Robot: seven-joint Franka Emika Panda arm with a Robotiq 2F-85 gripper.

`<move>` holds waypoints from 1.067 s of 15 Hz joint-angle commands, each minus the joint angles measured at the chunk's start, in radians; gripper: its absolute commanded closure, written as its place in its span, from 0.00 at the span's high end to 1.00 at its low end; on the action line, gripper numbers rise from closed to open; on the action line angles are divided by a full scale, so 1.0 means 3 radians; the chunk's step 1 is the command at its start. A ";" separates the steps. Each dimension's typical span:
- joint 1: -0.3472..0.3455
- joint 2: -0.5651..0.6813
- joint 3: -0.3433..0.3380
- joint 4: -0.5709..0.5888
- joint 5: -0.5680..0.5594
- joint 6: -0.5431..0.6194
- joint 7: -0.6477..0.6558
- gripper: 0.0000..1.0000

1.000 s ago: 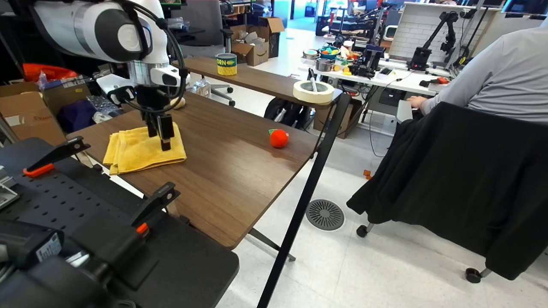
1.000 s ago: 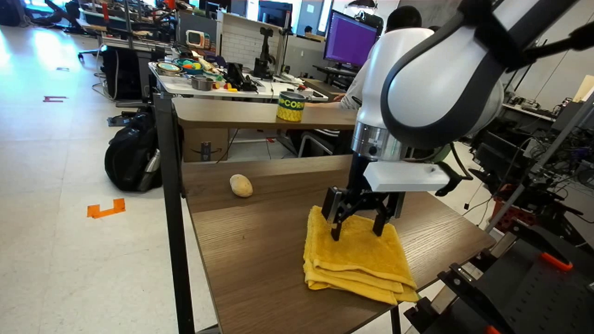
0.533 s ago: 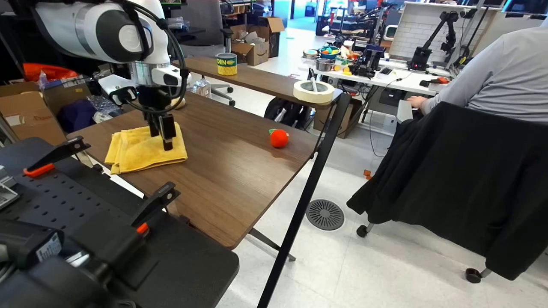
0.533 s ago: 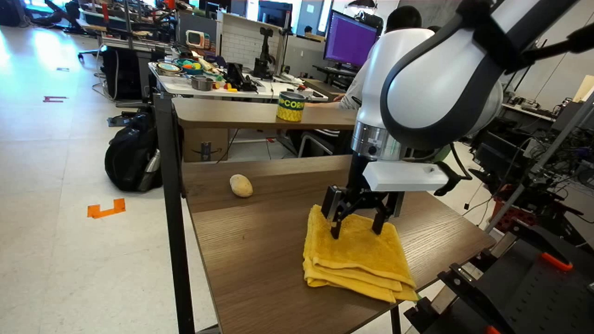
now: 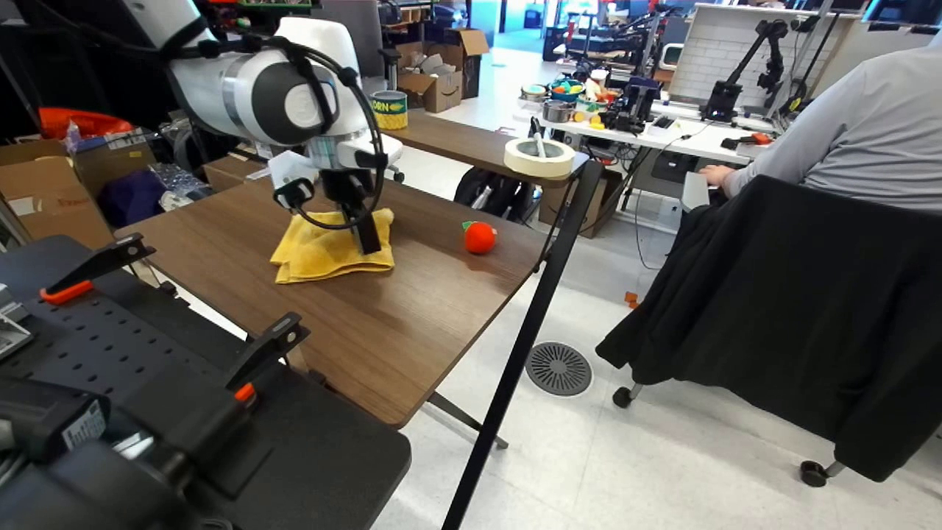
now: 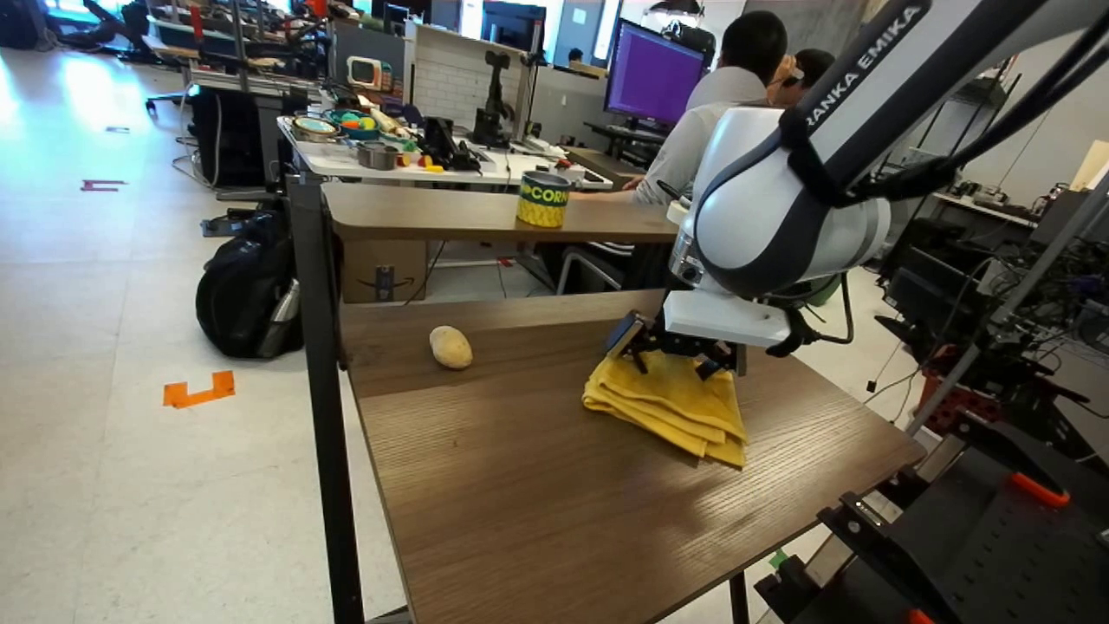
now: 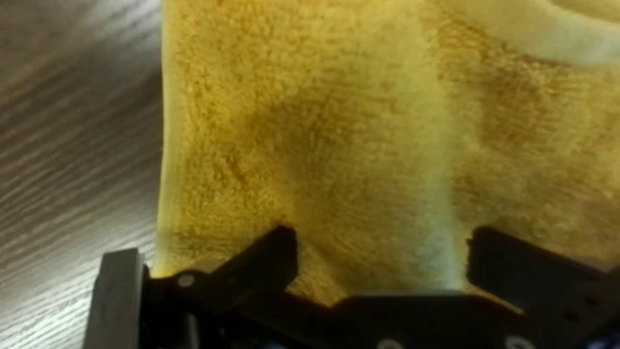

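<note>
A folded yellow cloth [image 5: 324,250] lies on the brown wooden table, seen in both exterior views. My gripper [image 6: 674,368] is tilted and low over the cloth's far part, with its fingertips down at the fabric. In the wrist view the gripper [image 7: 382,249] stands open, its two dark fingers [image 7: 271,257] wide apart. Yellow fabric [image 7: 339,169] with a soft ridge runs between and beyond them, not pinched. Whether both tips press into the cloth is hard to tell.
A red-orange ball with a green leaf [image 5: 480,238] sits near a table edge. A potato-like object [image 6: 450,347] lies on the table [image 6: 485,520]. The raised shelf [image 6: 416,208] bears a corn can [image 6: 543,199] and a tape roll [image 5: 541,158]. Black clamps [image 5: 268,346] line another edge.
Gripper and cloth have shifted together across the table, towards the red-orange ball and the shelf. The gripper now leans more. Its jaws have stayed open.
</note>
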 commanded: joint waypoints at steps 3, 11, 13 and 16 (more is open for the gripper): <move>-0.0203 0.0550 -0.0177 0.0826 0.0290 0.0077 0.0374 1.00; -0.0002 0.0447 0.0365 0.0789 0.0272 0.0457 0.0152 1.00; 0.0135 0.0477 0.0322 0.0819 0.0247 0.0429 0.0150 1.00; 0.0182 0.0483 0.0167 0.0836 0.0276 0.0358 0.0229 1.00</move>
